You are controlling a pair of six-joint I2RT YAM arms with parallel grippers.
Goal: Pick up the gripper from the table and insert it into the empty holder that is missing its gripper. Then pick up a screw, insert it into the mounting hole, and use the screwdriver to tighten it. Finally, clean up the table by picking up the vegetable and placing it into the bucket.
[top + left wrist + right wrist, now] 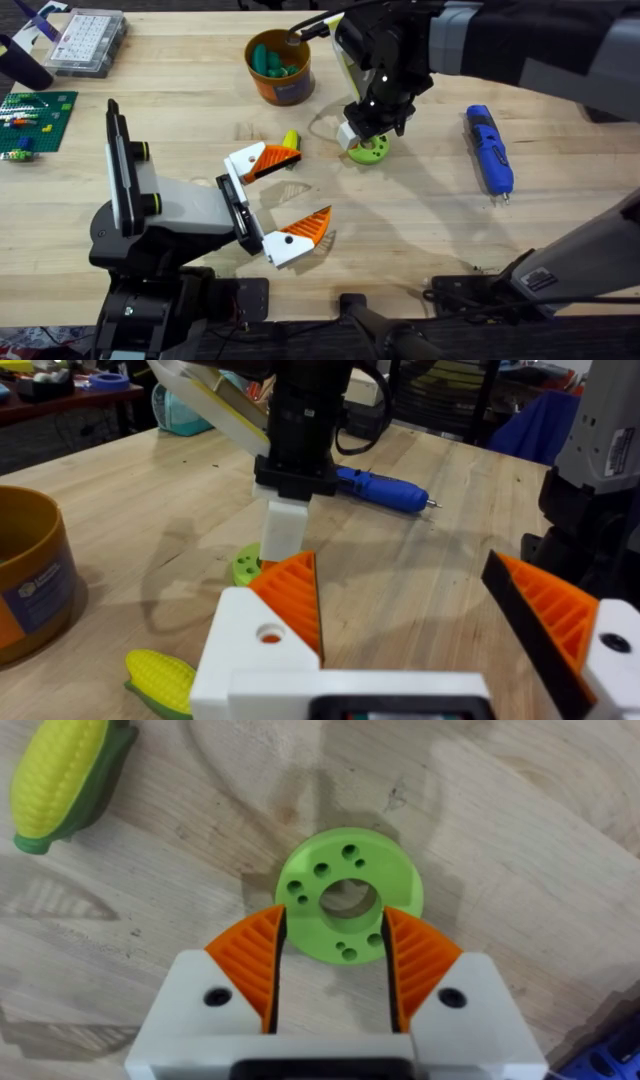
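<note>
My left gripper (313,185) (400,575) is open wide, with both white, orange-padded fingers on the holder (235,210), its black jaw plate. No loose gripper or screw shows on the table. My right gripper (365,133) (335,925) points down at a lime-green holed disc (368,151) (350,895). Its pads stand apart over the disc's two sides, and I cannot tell whether they touch it. The yellow vegetable (290,140) (160,678) (60,780) lies beside the left gripper's far finger. The orange bucket (280,70) (30,580) holds teal pieces. The blue screwdriver (490,150) (385,488) lies at the right.
A clear parts box (85,40) and a green brick plate (35,120) sit at the far left. Bare wood lies between the disc and the screwdriver and along the front right.
</note>
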